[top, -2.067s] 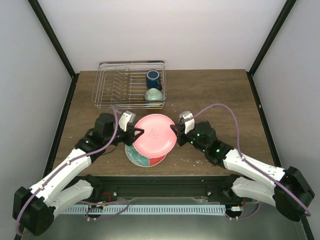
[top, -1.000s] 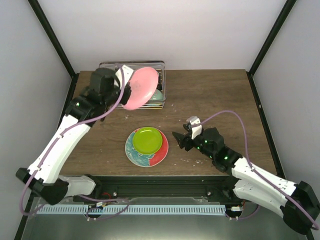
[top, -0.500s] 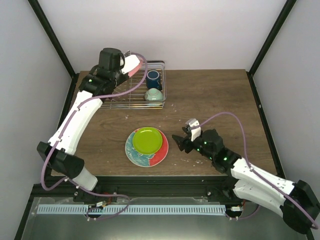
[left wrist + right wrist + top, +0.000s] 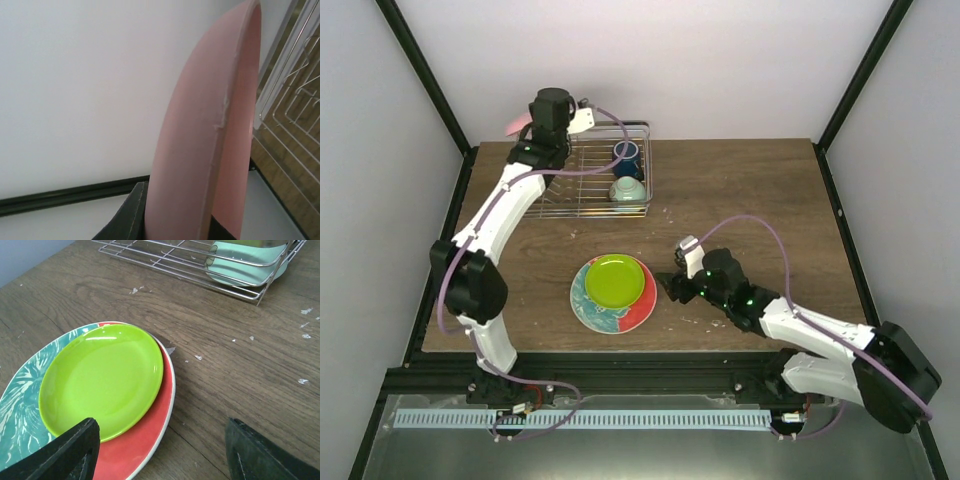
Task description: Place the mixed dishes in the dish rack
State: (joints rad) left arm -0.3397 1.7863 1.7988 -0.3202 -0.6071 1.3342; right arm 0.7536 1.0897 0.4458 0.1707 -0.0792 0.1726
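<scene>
The left hand [image 4: 534, 122] is seen closed on the rim of the pink plate [image 4: 200, 125], which is held on edge, nearly upright, with its hollow face turned toward the dish rack [image 4: 575, 208]. In the top view only a pink sliver is shown at 9 o'clock of that hand, over the rack's 10 o'clock corner; the rest is hidden by the wrist. A thin raised line is visible along the plate's rim in the left wrist view. The right hand [image 4: 674, 284] is held open and empty, low over the surface [image 4: 750, 190], at 3 o'clock of the stacked plates. Its dark fingers [image 4: 70, 452] are spread wide; the red rim is not touched. The lime-green plate [image 4: 613, 281] is stacked on the red-and-teal floral plate [image 4: 592, 308], toward 6 o'clock on the surface. The rack is placed toward 11 o'clock; at its 3 o'clock end the dark blue cup [image 4: 627, 157] is set at 12 o'clock of the pale mint-green bowl [image 4: 627, 190], which is turned upside down.
</scene>
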